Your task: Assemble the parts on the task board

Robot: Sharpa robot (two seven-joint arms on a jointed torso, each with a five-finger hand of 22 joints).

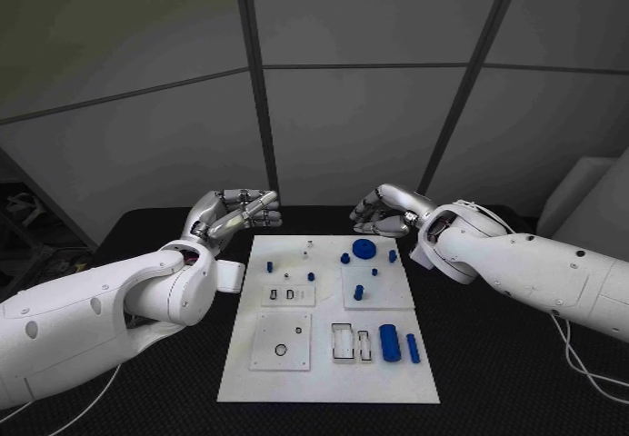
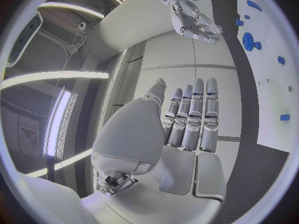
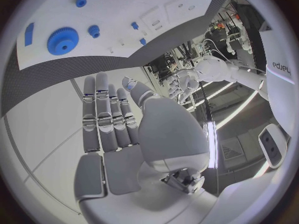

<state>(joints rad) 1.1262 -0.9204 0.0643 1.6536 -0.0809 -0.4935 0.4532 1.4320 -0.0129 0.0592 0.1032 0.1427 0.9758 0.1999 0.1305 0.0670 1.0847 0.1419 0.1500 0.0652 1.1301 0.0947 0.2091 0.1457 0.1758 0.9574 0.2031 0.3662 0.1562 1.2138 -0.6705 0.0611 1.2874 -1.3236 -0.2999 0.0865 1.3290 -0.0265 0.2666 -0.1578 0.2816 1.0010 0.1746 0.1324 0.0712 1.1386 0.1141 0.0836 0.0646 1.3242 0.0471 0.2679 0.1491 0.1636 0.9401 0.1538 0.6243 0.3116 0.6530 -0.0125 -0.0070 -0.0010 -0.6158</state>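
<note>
Both hands are raised off the desk at the far end of the task board, and neither holds anything. Left hand [image 1: 237, 214] hovers beyond the board's far left corner; its wrist view shows the palm flat with the fingers [image 2: 194, 115] extended side by side, nothing between them. Right hand [image 1: 388, 213] hovers beyond the far right corner, likewise with its fingers [image 3: 107, 115] straight and empty in its wrist view. From the head view both hands look loosely curled, so the exact finger spread is hard to confirm there. The task board [image 1: 263, 386] lies flat in the middle of the desk [image 1: 498, 391], between the two arms. On it, a blue toothed disc [image 1: 364, 248] sits near the far edge, closest to the right hand, with several small blue pegs [image 1: 288, 272] scattered near it. A thick blue cylinder [image 1: 389, 342] and a thinner blue rod [image 1: 413, 348] lie side by side near the board's right edge, just beside two rectangular slots [image 1: 344, 341]. No part appears to be grasped, so the assembly step in hand is judged to be the approach before a first pick. The next move calls for one hand to lower over a chosen part and close on it. Grey wall panels [image 1: 354, 109] stand behind the black desk.
</note>
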